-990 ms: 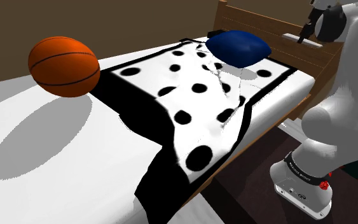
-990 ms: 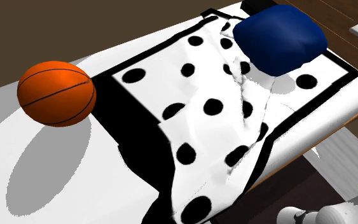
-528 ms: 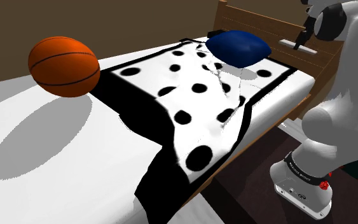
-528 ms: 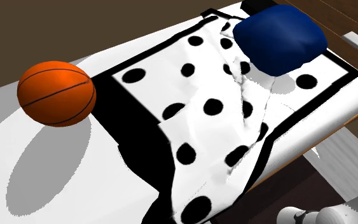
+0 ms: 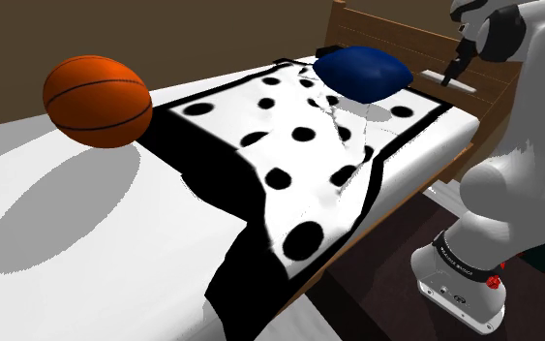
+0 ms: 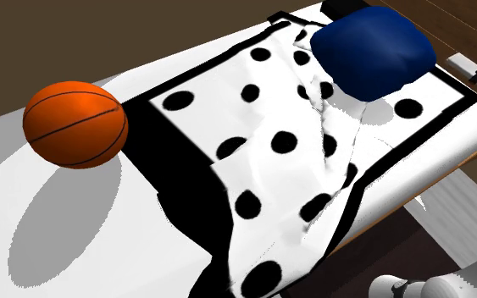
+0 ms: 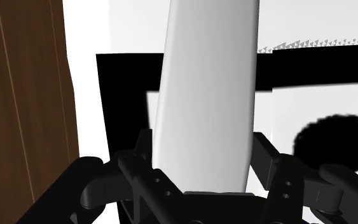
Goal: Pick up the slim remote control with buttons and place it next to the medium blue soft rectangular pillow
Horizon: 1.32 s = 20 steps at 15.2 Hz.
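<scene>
Shifted since the earlier frames, the slim, plain light-grey remote control [image 5: 466, 84] [image 6: 463, 63] has been carried lower in the jaws and now sits closer to the dark blue soft pillow [image 5: 362, 73] [image 6: 372, 52].

1. Remote control: in the wrist view it [image 7: 209, 83] reads as a long, narrow slab with a smooth pale surface, running straight out from between the jaws.
2. Location: it is held at the head end of the bed [image 5: 67, 252], on the shoulder view's right of the pillow, near it but apart. Below it lie white sheet, the black border of the white black-dotted blanket [image 5: 299, 145] [image 6: 262, 110] and, to one side, brown wood. Whether it touches the bed cannot be told.
3. Jaws: clamped on the remote control, with one black finger [image 7: 263, 156] pressed against each long edge.
4. Arm: the white arm [image 5: 531, 116] rises from its stand [image 5: 459, 286] at the shoulder view's lower right. The wrist is at the upper right, and the jaws angle down and toward that view's left.
5. Surroundings: an orange basketball [image 5: 98, 100] [image 6: 75, 124] rests on the bed, well apart from the pillow.
</scene>
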### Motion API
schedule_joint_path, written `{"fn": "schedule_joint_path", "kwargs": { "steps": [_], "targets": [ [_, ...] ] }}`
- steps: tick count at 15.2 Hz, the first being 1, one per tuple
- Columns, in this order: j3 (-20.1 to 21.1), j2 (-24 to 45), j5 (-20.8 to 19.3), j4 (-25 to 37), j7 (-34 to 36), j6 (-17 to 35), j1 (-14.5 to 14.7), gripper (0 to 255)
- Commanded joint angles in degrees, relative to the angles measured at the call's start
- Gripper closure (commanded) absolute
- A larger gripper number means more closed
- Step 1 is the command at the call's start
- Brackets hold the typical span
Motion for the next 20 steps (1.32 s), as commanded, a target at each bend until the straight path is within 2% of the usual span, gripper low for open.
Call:
{"fn": "schedule_joint_path", "kwargs": {
  "steps": [1,13,20],
  "targets": [
    [0.1,0.27,0.15,-1.07,-0.1,1.34,0.17,255],
    [0.9,2.62,1.4,-6.58,-1.14,8.91,0.54,255],
    [0.91,2.64,1.4,-6.55,-1.14,8.9,0.53,255]
  ]
}}
